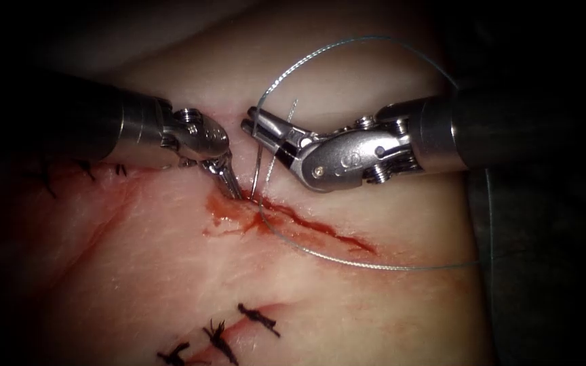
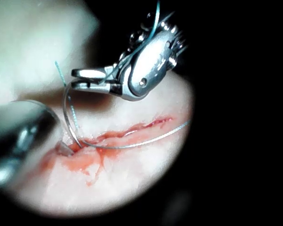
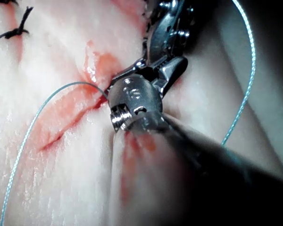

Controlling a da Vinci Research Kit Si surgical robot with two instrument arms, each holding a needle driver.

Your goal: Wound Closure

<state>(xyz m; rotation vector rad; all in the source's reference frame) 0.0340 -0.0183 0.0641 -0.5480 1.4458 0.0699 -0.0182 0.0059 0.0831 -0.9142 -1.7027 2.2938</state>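
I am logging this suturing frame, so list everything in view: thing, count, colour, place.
tissue: one, pale pink, under everything.
cut: one, red, running across the middle.
red fluid: one smear, at the cut's left end.
needle: one, silver, tail by the right pincer's jaws, tip in the tissue at the cut.
thread: one, light blue, looping above the right pincer and along the cut.
old stitches: several, black, below the cut.
left pincer: tip at the cut's left end.
right pincer: slightly open at the needle.

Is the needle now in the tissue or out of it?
In. The needle, its top beside the right end effector's parted jaws, runs down and its lower end disappears into the tissue at the cut.
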